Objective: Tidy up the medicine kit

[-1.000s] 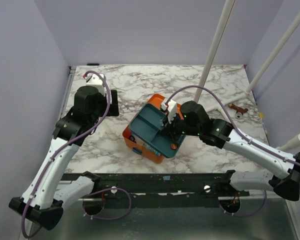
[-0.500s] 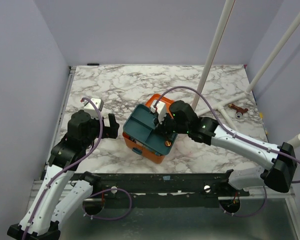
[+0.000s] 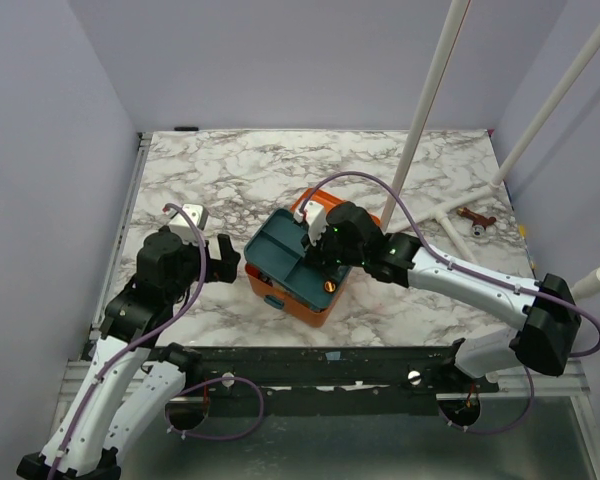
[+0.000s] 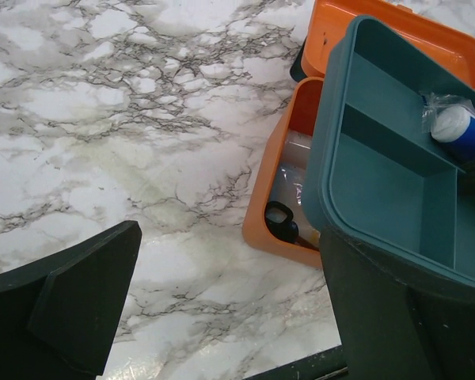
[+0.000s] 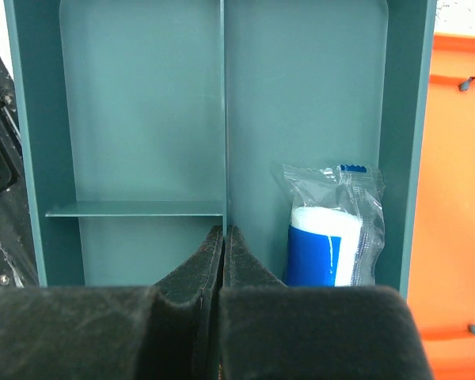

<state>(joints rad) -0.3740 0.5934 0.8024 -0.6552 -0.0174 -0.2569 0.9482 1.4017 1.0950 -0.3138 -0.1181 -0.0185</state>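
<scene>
The medicine kit (image 3: pixel 302 308) is an orange box standing open mid-table, its lid (image 3: pixel 314 197) folded back. A dark teal compartment tray (image 3: pixel 280 262) rests tilted on top of it. My right gripper (image 3: pixel 318 252) is shut on the tray's centre divider (image 5: pixel 223 158). A blue and white roll in a clear wrapper (image 5: pixel 328 237) lies in the tray's right compartment and also shows in the left wrist view (image 4: pixel 457 131). My left gripper (image 3: pixel 223 258) is open and empty just left of the kit (image 4: pixel 273 214), well above the marble. A small dark item (image 4: pixel 281 222) lies inside the box under the tray.
Two slanted white poles (image 3: pixel 430 90) rise behind the kit at the right. A small brown object (image 3: pixel 475 218) lies at the right edge. A black rail (image 3: pixel 330 365) runs along the table's front edge. Walls close off the left, back and right.
My left arm has swung from the back left down to beside the kit's left side. My right gripper has shifted left with the tray in its grasp.
</scene>
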